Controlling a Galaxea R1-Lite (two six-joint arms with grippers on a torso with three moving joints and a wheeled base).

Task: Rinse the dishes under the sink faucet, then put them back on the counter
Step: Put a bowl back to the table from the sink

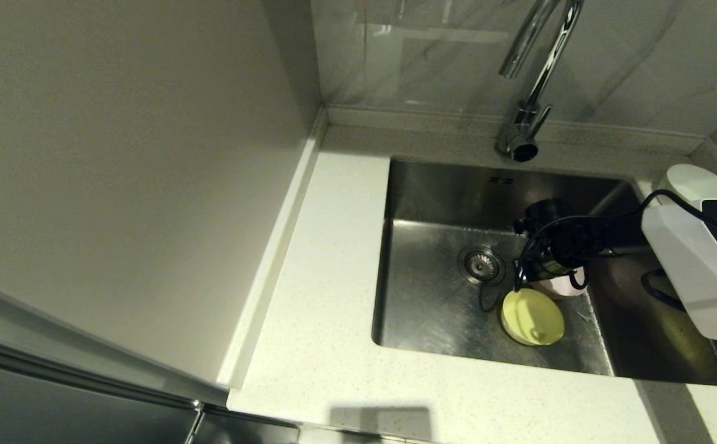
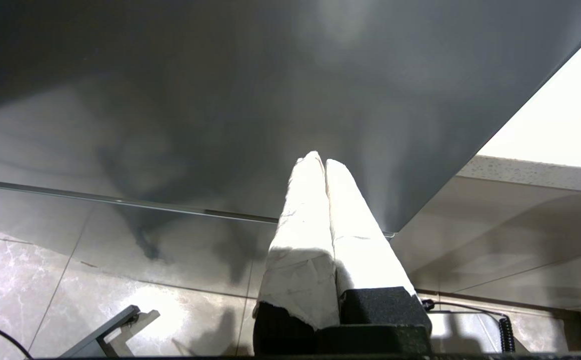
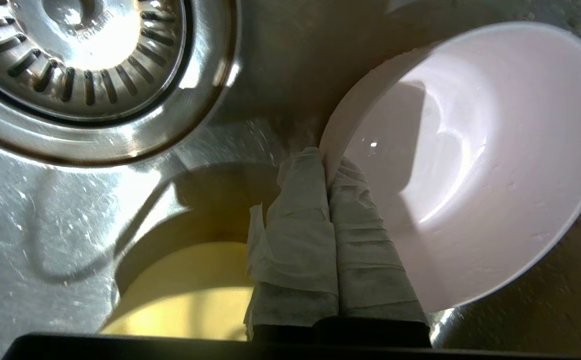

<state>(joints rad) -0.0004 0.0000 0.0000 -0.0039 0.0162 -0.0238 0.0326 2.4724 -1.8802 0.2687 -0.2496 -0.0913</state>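
The off-white speckled stone-like counter (image 1: 321, 345) wraps the front and left side of the large rectangular brushed stainless-steel sink (image 1: 432, 308), with a low matching edge strip along the wall. Behind the basin rises the tall shiny chrome gooseneck faucet (image 1: 534, 80), its base standing on the rear ledge of the worktop.

Inside the sink, the round steel drain strainer (image 1: 480, 264) sits near the middle of the floor. Just to its right lie two of the small round shallow bowls: the pale yellow bowl (image 1: 532, 317) nearer the front wall of the basin, and the pale pink bowl (image 1: 559, 285) just behind it, largely covered by the arm in the head view. A white rounded object (image 1: 692, 182) (whether it is the third bowl cannot be told) rests on the counter at the sink's far right corner.

The right gripper (image 3: 326, 165) reaches down into the basin between the strainer and the pink bowl. Its cloth-wrapped fingers (image 3: 303, 200) are pinched together on the pink bowl's rim, one finger outside the wall and one inside, so the jaws are clamped on that bowl. The yellow bowl lies just below the gripper.

The left gripper (image 2: 323, 162) hangs parked beside a grey cabinet front, below counter level, its wrapped fingers pressed together with nothing between them.
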